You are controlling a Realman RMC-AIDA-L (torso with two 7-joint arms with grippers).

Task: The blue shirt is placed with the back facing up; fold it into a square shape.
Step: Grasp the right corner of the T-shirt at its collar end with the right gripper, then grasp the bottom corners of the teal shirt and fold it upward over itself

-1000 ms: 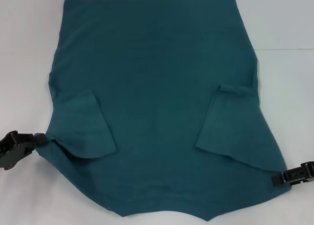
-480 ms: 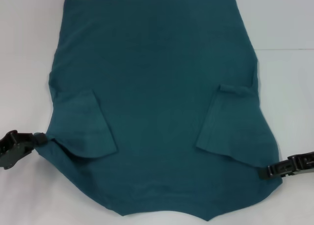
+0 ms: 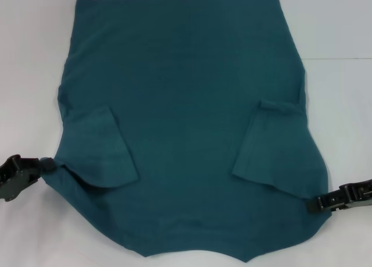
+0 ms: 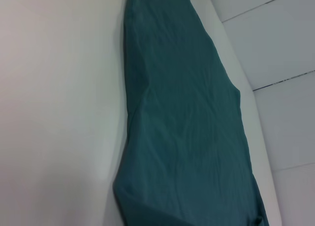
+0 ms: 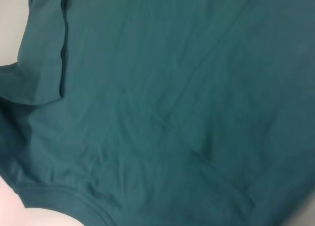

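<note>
The blue shirt (image 3: 186, 104) lies flat on the white table, plain side up, with its neck end toward me. Both short sleeves are folded inward onto the body, one on the left (image 3: 102, 153) and one on the right (image 3: 270, 148). My left gripper (image 3: 45, 164) sits at the shirt's left shoulder corner, shut on a small bunch of the fabric. My right gripper (image 3: 317, 204) reaches over the right shoulder corner, low on the cloth. The left wrist view shows the shirt (image 4: 182, 137) stretching away along the table. Teal cloth (image 5: 172, 113) and a sleeve hem fill the right wrist view.
The white table (image 3: 29, 75) shows on both sides of the shirt. A seam line (image 3: 340, 59) crosses the surface at the right. Grey floor tiles (image 4: 280, 39) lie past the table's far edge in the left wrist view.
The right gripper slid further inward over the shirt's right corner, then stayed put. The left gripper and the shirt have hardly moved.
</note>
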